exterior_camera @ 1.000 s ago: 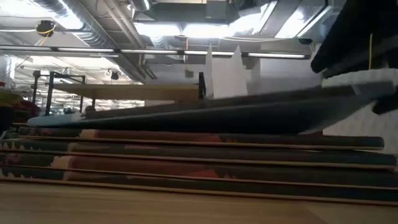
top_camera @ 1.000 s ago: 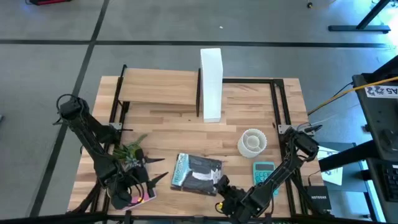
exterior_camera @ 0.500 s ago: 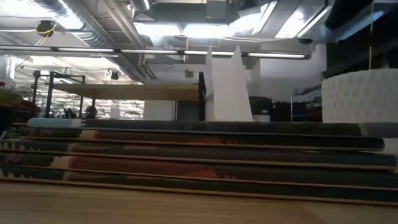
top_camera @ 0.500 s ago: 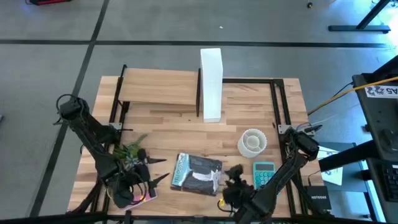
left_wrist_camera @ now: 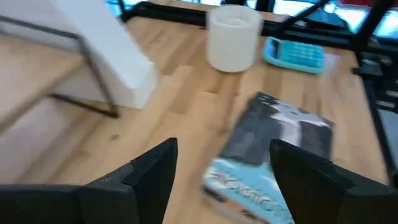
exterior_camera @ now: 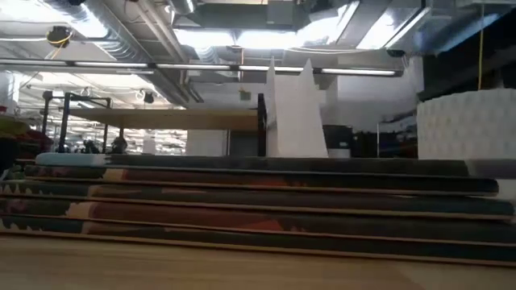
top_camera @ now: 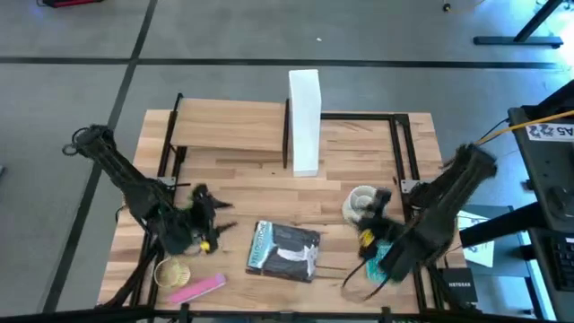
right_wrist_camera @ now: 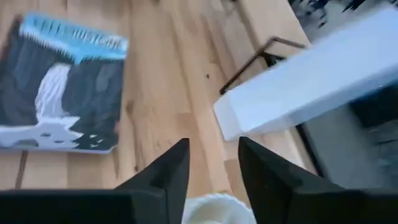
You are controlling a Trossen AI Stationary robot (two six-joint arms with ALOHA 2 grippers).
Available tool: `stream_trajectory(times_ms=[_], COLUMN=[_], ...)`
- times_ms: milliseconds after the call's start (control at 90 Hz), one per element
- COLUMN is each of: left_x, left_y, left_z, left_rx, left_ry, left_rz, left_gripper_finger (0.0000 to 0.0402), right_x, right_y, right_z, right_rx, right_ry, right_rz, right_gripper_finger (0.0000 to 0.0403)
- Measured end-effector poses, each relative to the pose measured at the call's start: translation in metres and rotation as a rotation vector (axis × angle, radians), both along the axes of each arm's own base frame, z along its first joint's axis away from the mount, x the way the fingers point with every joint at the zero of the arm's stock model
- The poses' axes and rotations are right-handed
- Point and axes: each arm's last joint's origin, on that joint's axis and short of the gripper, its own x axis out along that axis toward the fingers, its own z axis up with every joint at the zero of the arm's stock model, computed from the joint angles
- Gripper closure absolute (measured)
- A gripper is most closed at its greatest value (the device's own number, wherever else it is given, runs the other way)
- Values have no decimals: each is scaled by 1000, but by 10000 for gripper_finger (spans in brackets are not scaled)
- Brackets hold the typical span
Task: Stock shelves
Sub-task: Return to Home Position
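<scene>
High view: your left gripper (top_camera: 213, 218) hovers over the front left of the tabletop (top_camera: 242, 179), just left of the book stack (top_camera: 285, 249). Your right gripper (top_camera: 377, 206) is over the right side, just beside the white cup (top_camera: 359, 203). The teal calculator (top_camera: 377, 254) lies mostly under that arm. The shelf (top_camera: 229, 126) sits at the back left. The white file box (top_camera: 304, 121) stands upright just beside its right end. A pink thing (top_camera: 199, 289) lies at the front left edge.

Low view: the book stack fills the foreground. The file box stands behind it, with the shelf plank to its left and the ribbed cup at the far right.

Left wrist view: your jaws are wide apart, released, gripping nothing. The book stack is ahead of them, its top cover showing a waterfall and a light-blue band. The cup and calculator are beyond it, and the file box and shelf are off to one side.

Right wrist view: your jaws are apart with a narrower gap, released. The cup rim is right at the fingers, with the book stack and file box farther ahead on the tabletop.
</scene>
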Motion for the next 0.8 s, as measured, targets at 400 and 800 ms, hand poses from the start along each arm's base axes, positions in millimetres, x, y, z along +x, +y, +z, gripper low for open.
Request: stream_trajectory(times_ms=[400,800], left_x=[-83,-117], left_y=[94,122], left_z=[2,-36], left_rx=[-220,-204], left_ry=[-230,-479], left_rz=[19,-18], left_gripper_finger=[163,163], right_x=[-73,-65], right_y=[-133,-162], right_z=[-28,-64], right_rx=[498,489], right_ry=[-583,-725], right_rz=[-2,269], right_gripper_finger=[398,402])
